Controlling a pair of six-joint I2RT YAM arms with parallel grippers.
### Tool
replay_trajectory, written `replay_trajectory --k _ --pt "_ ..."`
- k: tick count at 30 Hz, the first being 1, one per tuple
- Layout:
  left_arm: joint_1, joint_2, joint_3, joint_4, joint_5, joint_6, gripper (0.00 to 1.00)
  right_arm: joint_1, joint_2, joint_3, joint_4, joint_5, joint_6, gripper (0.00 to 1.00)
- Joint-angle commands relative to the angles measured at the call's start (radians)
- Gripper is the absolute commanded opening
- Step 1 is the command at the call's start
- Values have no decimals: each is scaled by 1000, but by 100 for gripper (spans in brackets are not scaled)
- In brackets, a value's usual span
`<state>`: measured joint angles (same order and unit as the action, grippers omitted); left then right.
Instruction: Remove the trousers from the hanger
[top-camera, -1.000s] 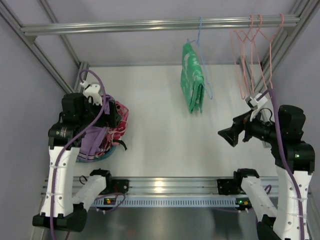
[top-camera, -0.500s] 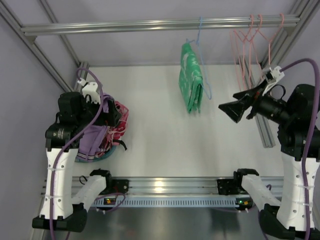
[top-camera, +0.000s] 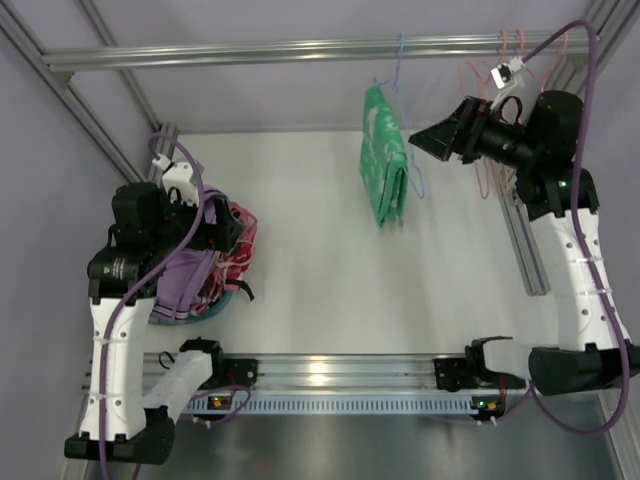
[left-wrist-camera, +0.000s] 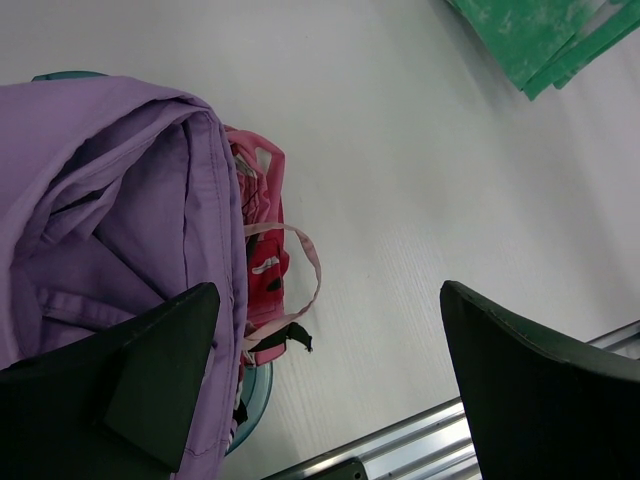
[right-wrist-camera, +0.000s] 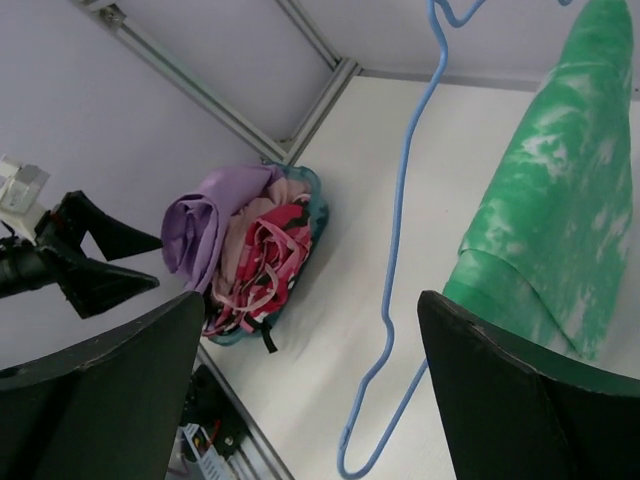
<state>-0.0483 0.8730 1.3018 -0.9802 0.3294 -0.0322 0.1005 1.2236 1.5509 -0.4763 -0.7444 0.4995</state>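
The bright green trousers (top-camera: 384, 165) hang folded over the light-blue wire hanger (top-camera: 404, 110), whose hook sits on the top rail (top-camera: 300, 48). My right gripper (top-camera: 432, 135) is open and empty, raised just right of the hanger and pointing at it. In the right wrist view the hanger (right-wrist-camera: 400, 250) hangs between my open fingers and the trousers (right-wrist-camera: 550, 230) are on the right. My left gripper (top-camera: 222, 232) is open and empty above the laundry pile. A corner of the trousers (left-wrist-camera: 545, 35) shows in the left wrist view.
A teal basket (top-camera: 232, 292) at the left holds a purple cloth (top-camera: 180, 285) and a red-pink patterned cloth (top-camera: 238, 250). Pink wire hangers (top-camera: 500, 70) hang on the rail at the right, behind my right arm. Frame posts stand at both sides.
My right arm has risen and swung toward the back, bringing its open gripper up beside the blue hanger. The left arm has barely moved.
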Motion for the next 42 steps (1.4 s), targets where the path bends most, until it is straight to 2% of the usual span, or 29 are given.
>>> replay_trajectory --k 1,6,12,15,22,29,30,31,33,42 --pt "8 -2 37 37 14 -11 98 60 54 61 62 112 22 88" --pt "15 -6 39 35 49 -11 98 103 105 54 99 192 19 84" --pt "16 1 39 37 65 -9 98 149 157 20 220 83 143 72" --pt "18 4 39 37 68 -12 98 160 169 -23 298 30 232 64" --pt "18 6 34 37 79 -12 98 165 200 -60 401 -16 367 32" --pt "19 6 30 37 85 -14 98 163 221 -74 441 -39 441 18" --pt "19 6 31 35 85 -14 98 163 223 -77 449 -41 448 14" --pt "19 6 28 35 85 -14 98 162 224 -80 455 -42 459 7" --pt "19 0 27 35 85 -9 98 163 228 -81 467 -52 468 0" --pt "24 -32 2 57 148 -5 98 163 177 -92 671 -81 488 0"
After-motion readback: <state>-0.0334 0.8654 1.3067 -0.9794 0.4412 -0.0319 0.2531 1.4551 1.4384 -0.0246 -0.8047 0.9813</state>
